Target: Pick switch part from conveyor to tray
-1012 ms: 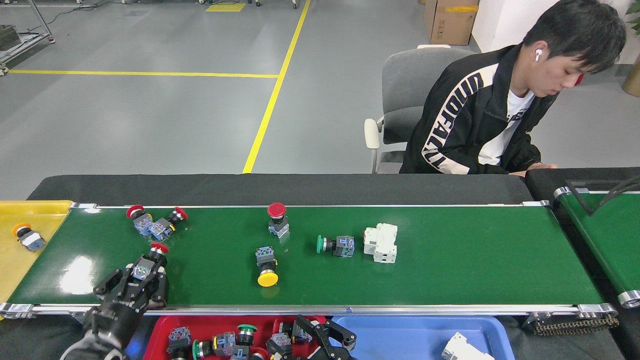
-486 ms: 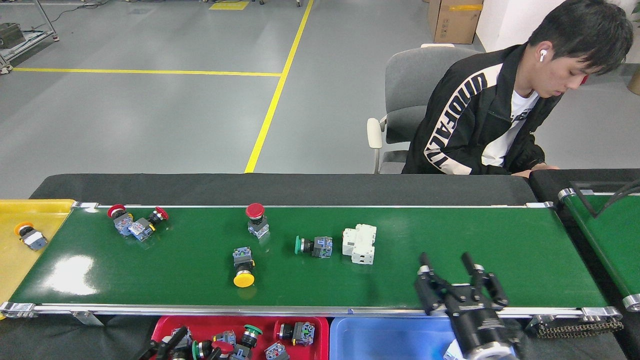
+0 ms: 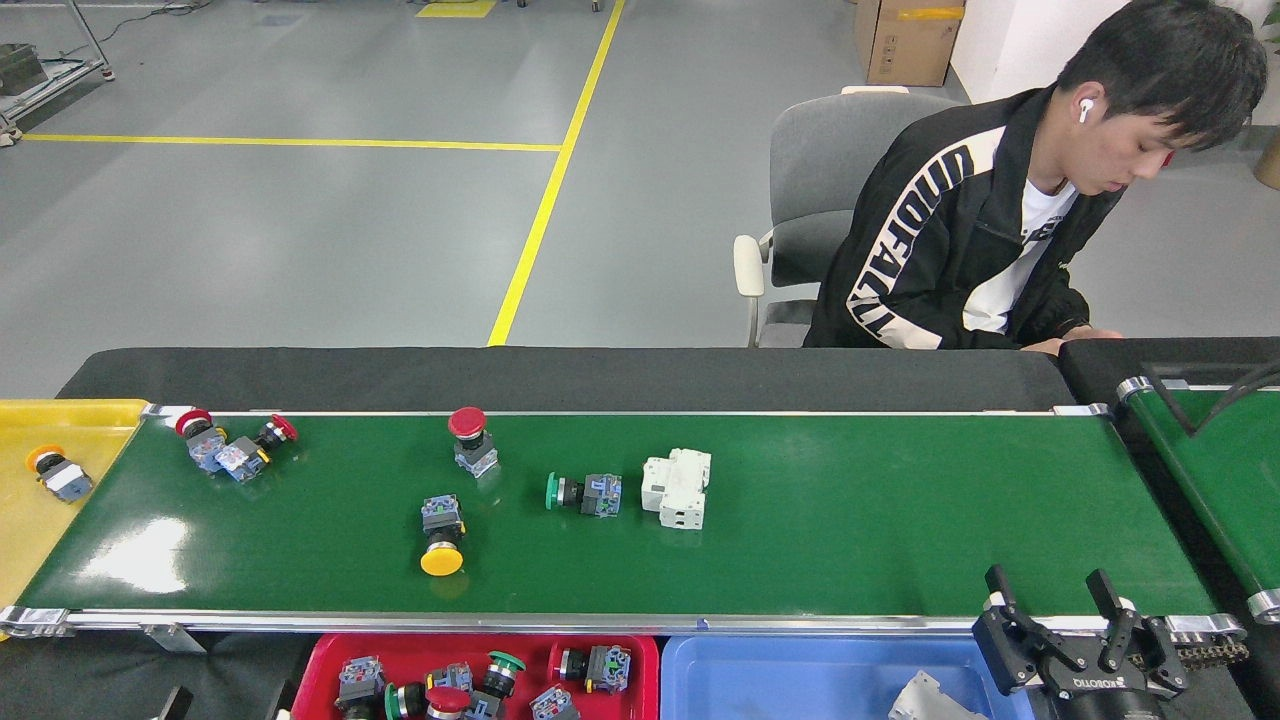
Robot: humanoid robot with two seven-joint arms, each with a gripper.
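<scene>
Conveyor (image 3: 900, 520) (the long dark-green belt with silver rails) spans the view from left to right and carries some of the loose parts. Along its near rail sit two trays: a red tray (image 3: 320, 665) at left centre holding several push-button switches, and a blue tray (image 3: 800, 670) to its right with one pale part showing at its lower edge. A yellow bin (image 3: 60, 425) at the belt's left end holds one orange-capped switch. The right gripper (image 3: 1062, 603) stands at the near rail, beside the blue tray's right end, jaws apart and empty, fingers pointing toward the belt's far side. The left gripper's fingertips just show at the lower left edge of the view. The white breaker-type switch part (image 3: 677, 488) lies near mid-belt, well apart from the right gripper, up and to the left of the jaws; its long axis runs roughly across the belt. Just beside it on the left is a green-capped switch (image 3: 583, 493) lying lengthwise along the belt. Further left lie a yellow-capped switch (image 3: 441, 533), a red-capped switch (image 3: 470, 438) standing upright, and a pair of red-capped switches (image 3: 232, 448) touching each other. Judgement: the right arm is the nearer, and a pick of the white part calls for a reach leftward and outward.
</scene>
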